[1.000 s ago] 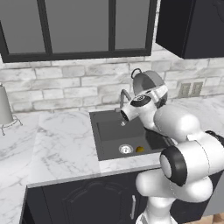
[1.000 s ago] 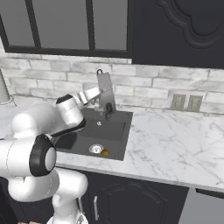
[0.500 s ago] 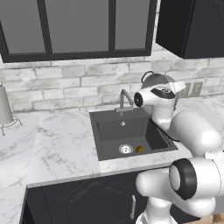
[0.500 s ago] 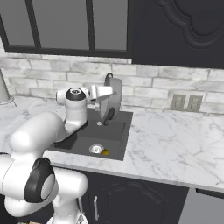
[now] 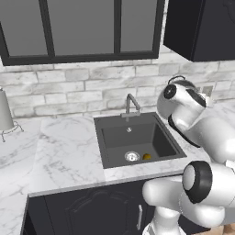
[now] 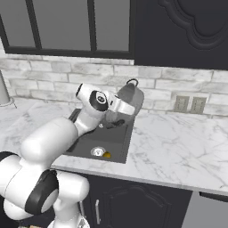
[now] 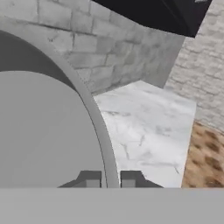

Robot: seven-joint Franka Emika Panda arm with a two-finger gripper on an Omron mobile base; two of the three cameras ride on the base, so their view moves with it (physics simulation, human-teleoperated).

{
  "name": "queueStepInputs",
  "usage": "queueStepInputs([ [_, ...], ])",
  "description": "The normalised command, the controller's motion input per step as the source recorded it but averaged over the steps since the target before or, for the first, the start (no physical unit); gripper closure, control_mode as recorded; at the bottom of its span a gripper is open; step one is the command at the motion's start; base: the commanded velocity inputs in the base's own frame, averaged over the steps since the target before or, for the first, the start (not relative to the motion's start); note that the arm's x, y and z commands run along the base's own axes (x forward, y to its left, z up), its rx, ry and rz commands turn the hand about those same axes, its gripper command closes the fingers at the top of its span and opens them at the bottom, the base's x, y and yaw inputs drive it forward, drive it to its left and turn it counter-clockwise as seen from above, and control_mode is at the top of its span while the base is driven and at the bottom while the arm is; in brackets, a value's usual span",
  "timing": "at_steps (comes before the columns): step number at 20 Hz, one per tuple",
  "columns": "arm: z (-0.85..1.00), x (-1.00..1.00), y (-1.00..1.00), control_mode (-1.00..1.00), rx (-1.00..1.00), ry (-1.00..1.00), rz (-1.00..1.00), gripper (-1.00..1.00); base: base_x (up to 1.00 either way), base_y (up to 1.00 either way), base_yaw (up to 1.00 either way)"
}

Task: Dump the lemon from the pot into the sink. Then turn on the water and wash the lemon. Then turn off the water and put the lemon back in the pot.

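My gripper (image 7: 110, 180) pinches the pot (image 6: 130, 99) rim, held above the sink's (image 5: 110, 159) right edge; lemon (image 5: 147, 156) lies in the basin beside the drain (image 5: 131, 157); risk: swinging pot clips the faucet (image 5: 131, 103), or slips onto the table (image 6: 178, 142).

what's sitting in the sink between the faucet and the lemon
In the left base view, just bare dark sink floor runs from the faucet to the lemon; the silver drain sits beside the lemon.
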Motion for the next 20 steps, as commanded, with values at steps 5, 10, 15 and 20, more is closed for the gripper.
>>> queueStepInputs([
  [5,-0.33,-0.07,-0.61,-1.0,0.55,-0.03,-0.26,1.0,0.0,0.0,0.0],
  [10,-0.33,0.0,-0.14,-1.0,0.37,0.0,-0.15,1.0,0.0,0.0,0.0],
  [15,-0.41,-0.35,-0.01,-1.0,0.22,-0.03,-0.13,1.0,0.0,0.0,0.0],
  [20,-0.54,-0.44,-0.06,-1.0,0.1,0.0,-0.16,1.0,0.0,0.0,0.0],
])
